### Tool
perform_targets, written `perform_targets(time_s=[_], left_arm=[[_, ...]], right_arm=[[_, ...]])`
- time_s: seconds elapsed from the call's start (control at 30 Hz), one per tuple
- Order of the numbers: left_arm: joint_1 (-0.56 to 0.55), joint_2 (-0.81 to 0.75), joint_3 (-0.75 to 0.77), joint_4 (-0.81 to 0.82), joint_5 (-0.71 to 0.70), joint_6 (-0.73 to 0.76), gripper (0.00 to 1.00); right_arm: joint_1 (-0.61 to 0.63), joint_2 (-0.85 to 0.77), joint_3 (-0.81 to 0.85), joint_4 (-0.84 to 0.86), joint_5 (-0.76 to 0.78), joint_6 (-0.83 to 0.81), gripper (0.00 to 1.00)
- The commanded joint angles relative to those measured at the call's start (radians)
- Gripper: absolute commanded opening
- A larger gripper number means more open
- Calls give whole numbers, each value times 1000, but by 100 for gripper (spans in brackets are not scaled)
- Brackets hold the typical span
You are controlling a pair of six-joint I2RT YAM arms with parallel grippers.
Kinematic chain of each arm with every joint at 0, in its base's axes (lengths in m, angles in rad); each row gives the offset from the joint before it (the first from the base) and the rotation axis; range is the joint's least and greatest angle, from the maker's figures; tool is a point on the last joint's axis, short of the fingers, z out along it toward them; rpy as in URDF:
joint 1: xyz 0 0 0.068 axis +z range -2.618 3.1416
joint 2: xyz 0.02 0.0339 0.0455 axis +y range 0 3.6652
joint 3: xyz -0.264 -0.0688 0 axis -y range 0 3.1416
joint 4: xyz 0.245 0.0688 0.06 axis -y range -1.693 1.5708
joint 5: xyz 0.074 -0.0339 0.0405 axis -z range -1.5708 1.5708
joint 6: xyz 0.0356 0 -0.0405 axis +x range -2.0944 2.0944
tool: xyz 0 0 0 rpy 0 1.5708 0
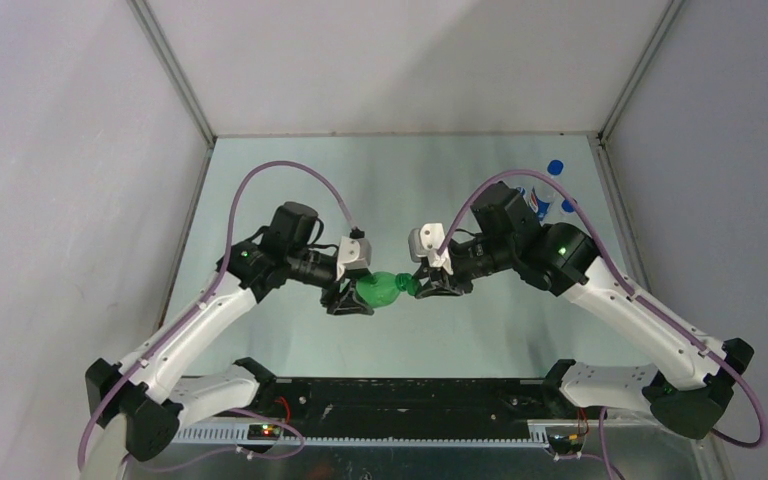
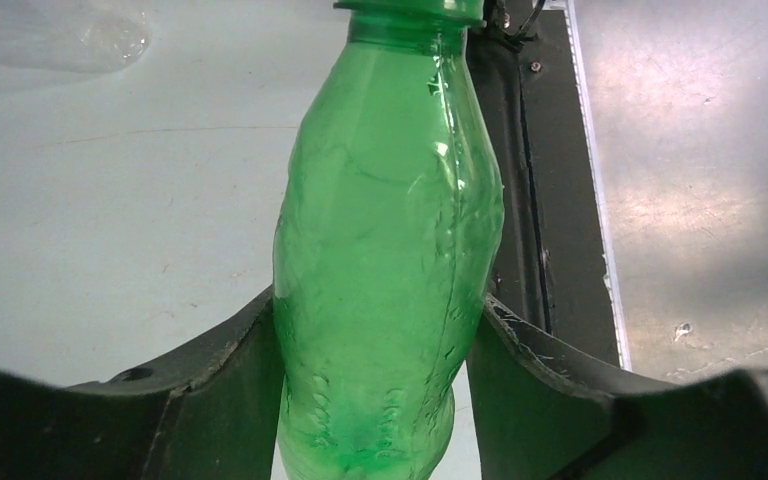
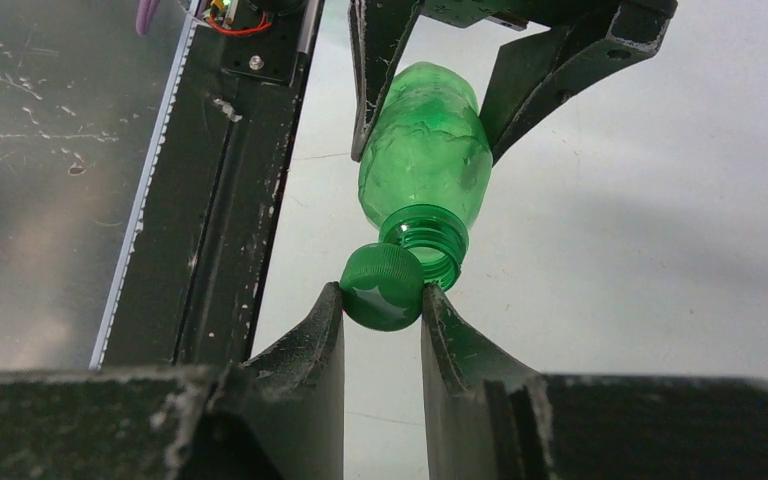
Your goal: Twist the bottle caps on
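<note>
My left gripper [image 1: 352, 298] is shut on the translucent green bottle [image 1: 382, 290] and holds it above the table, neck toward the right arm. In the left wrist view the bottle [image 2: 385, 250] fills the gap between my fingers. My right gripper [image 3: 382, 300] is shut on the dark green cap [image 3: 382, 288]. The cap sits at the edge of the bottle's open threaded mouth [image 3: 430, 240], offset to one side and not on the threads. In the top view the right gripper [image 1: 430, 283] meets the bottle's neck. The white cap is out of view.
A clear bottle [image 2: 50, 35] lies on the table, in the left wrist view's upper left. A bottle with a red-blue label [image 1: 537, 202] and blue caps [image 1: 556, 167] lie at the back right. The black rail [image 1: 410, 395] runs along the near edge.
</note>
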Motion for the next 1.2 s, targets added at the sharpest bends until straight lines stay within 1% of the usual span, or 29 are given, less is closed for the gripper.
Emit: perform_targets(time_s=[0.0,0.13,0.3,0.53,0.63,0.73,0.93,1.03,1.17], left_arm=[[-4,11,72,93,114,-26,0],[-5,19,71,86,135,-19,0],[-4,19,68,69,146,-13,0],[-5,13,63,56,150,-4,0],[-5,13,63,49,150,0,0],[-4,11,68,48,154,1,0],[-5,25,101,31,183,28,0],[-5,39,117,10,220,44,0],[-6,56,128,10,249,51,0]], right_arm=[[27,11,5,-9,-33,-18,0],[30,10,5,-1,12,-22,0],[29,10,6,41,106,3,0],[13,19,5,71,137,42,0],[-8,15,4,82,124,65,0],[-16,15,4,68,89,54,0],[8,25,5,-15,-4,-46,0],[18,34,5,-36,-6,-67,0],[29,50,5,-48,42,-85,0]])
